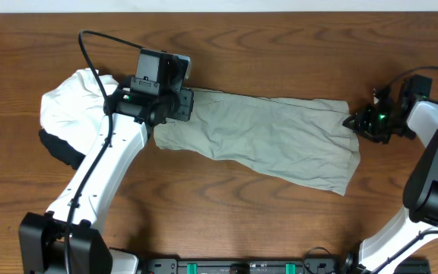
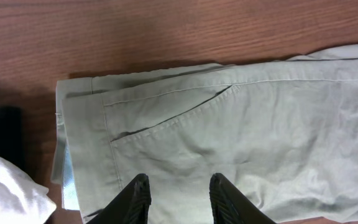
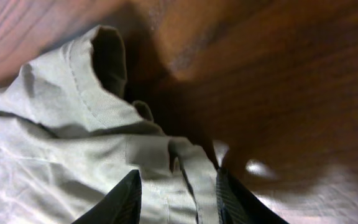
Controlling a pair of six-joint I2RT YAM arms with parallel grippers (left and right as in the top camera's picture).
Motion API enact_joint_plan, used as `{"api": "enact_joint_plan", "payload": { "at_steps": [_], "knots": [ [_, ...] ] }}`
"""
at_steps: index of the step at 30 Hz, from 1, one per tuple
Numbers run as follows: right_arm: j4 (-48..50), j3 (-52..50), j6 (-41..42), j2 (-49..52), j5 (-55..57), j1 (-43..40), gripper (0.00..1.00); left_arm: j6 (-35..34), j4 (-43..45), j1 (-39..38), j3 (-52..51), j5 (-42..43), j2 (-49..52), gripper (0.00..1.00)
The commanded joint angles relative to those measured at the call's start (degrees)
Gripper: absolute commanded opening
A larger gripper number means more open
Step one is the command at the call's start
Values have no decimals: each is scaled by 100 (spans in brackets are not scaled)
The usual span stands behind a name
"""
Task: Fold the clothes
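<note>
The khaki trousers (image 1: 265,141) lie spread out in the middle of the wooden bench (image 1: 280,46), with the waistband end to the left and the leg ends to the right. They are mostly flat with some wrinkles, and the leg part runs a little downward toward the right in the overhead view.

The left gripper (image 1: 175,103) is over the waistband end. In the left wrist view its fingers (image 2: 138,199) stand apart above the cloth, and the trousers (image 2: 229,124) lie flat under them with no fold between them. A slanted pocket (image 2: 173,112) with stitched seam shows just ahead of the gripper (image 2: 179,180), and the waistband (image 2: 73,137) makes the left edge of the cloth.

The right gripper (image 1: 353,122) is at the far right edge of the trousers, at the leg end. In the right wrist view the cloth (image 3: 55,124) is bunched and raised there, with the leg opening (image 3: 107,56) standing open. A narrow fold of the hem passes between the fingers (image 3: 123,199) of this gripper (image 3: 178,175), but whether they really clamp it cannot be told.

A white garment (image 1: 67,103) lies crumpled left of the trousers, partly under the left arm, and a black garment (image 1: 59,148) shows at its lower edge.
</note>
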Motion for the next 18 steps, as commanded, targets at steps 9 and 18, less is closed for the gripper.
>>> {"api": "enact_joint_plan", "payload": {
  "at_steps": [9,18],
  "knots": [
    [433,-321,4,-142,-660,-13,31,-98,-13,-9,107,-26,-94,35],
    [479,-317,7,-144,-879,-173,34,-96,-11,-9,107,-28,-94,35]
  ]
}}
